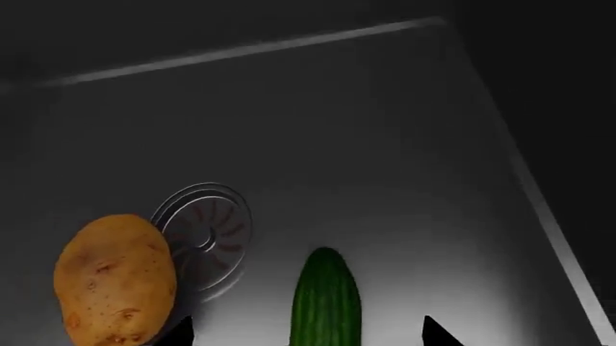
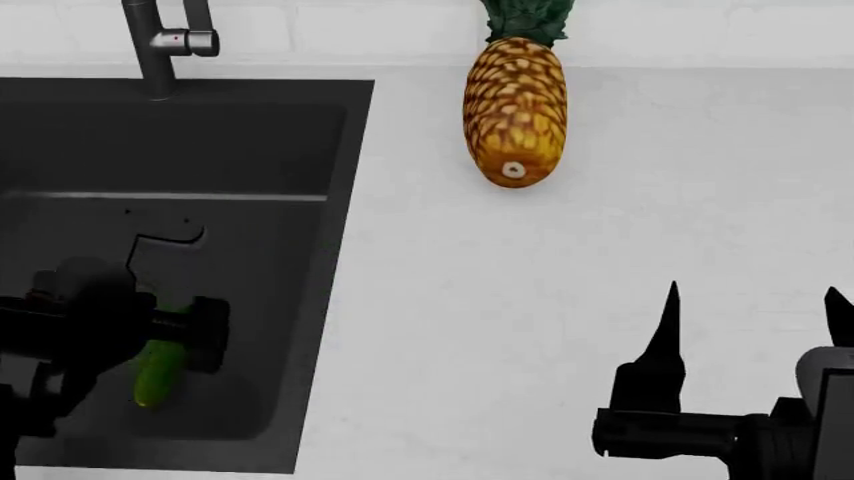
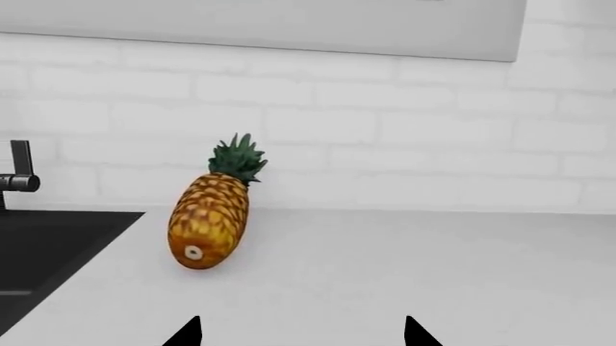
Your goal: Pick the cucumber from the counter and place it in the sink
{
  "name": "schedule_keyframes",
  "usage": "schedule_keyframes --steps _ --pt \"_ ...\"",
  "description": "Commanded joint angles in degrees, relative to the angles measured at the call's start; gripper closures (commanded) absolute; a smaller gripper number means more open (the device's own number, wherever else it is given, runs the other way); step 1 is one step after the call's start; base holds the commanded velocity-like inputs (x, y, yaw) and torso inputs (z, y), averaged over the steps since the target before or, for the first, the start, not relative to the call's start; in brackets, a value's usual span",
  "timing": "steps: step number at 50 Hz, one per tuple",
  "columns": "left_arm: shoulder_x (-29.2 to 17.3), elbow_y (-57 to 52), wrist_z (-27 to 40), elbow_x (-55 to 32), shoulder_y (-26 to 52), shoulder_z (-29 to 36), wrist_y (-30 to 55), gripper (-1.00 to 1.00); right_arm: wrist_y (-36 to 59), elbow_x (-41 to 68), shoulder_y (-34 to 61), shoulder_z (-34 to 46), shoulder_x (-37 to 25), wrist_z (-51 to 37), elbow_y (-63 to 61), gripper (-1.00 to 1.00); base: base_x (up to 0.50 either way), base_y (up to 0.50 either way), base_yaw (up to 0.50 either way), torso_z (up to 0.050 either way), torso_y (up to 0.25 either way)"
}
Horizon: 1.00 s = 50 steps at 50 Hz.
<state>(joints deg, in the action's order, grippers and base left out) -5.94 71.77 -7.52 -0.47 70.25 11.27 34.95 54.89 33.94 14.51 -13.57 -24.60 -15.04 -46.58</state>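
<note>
**Cucumber down in the black sink**

Pale stone counter under a white brick wall, with the matte black sink sunk into its left part. Dark grey faucet standing at the back rim of the basin. Yellow-brown pineapple lying on its side on the worktop near the wall, leafy crown toward the bricks, cut base toward the front, well apart from everything else.

Inside the basin: cucumber down near the floor, partly hidden in the head view by the left arm, green end poking out below it. In the left wrist view, cucumber running lengthwise between the two dark fingertips of the left gripper, clear gaps on either side, so jaws spread and not pinching it. Cannot tell whether lying on the floor or just above it. Tan potato just beside, overlapping the round metal drain in that picture.

Right gripper held over bare counter at the front right, fingers pointing toward the wall, spread wide with nothing between them. Same tips visible in the right wrist view, pineapple beyond.
</note>
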Motion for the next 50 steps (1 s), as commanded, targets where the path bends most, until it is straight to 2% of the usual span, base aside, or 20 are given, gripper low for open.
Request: schedule_keyframes --steps 1,2,5,8,28,41,50 --pt "-2.34 -23.73 -0.82 -0.93 -4.42 -0.88 11.33 -1.00 -0.80 -0.04 0.04 0.48 0.00 0.10 0.64 -1.00 0.00 0.00 0.00 0.000 0.000" --pt "-2.95 -32.32 -0.74 -0.78 -6.79 -0.57 15.17 -1.00 -0.91 -0.15 -0.05 0.59 -0.05 0.11 0.69 -1.00 0.00 0.00 0.00 0.000 0.000" --pt "-3.80 -44.88 -1.19 -1.29 -9.98 -0.61 21.13 -1.00 -1.05 -0.05 -0.17 0.44 -0.04 0.16 0.79 -1.00 0.00 0.00 0.00 0.000 0.000" --pt "-4.43 -51.47 -1.52 -1.60 -11.65 -0.56 23.74 -1.00 -1.37 -0.14 -0.12 0.58 0.01 0.18 1.09 -1.00 0.00 0.00 0.00 0.000 0.000" --pt "-4.85 -89.61 -0.41 -5.76 -25.40 -6.81 34.07 -1.00 -2.83 -0.06 -0.92 0.42 -0.01 0.34 1.81 -1.00 0.00 0.00 0.00 0.000 0.000" --pt "-4.67 -108.27 -0.78 -8.60 -33.17 -9.66 40.63 -1.00 -2.96 0.73 -1.60 -0.50 -0.19 0.04 0.72 -1.00 0.00 0.00 0.00 0.000 0.000" --pt "-5.45 -118.25 -0.38 -9.16 -40.42 -10.12 40.92 -1.00 -3.80 0.50 -1.72 0.07 -0.20 0.33 1.41 -1.00 0.00 0.00 0.00 0.000 0.000"
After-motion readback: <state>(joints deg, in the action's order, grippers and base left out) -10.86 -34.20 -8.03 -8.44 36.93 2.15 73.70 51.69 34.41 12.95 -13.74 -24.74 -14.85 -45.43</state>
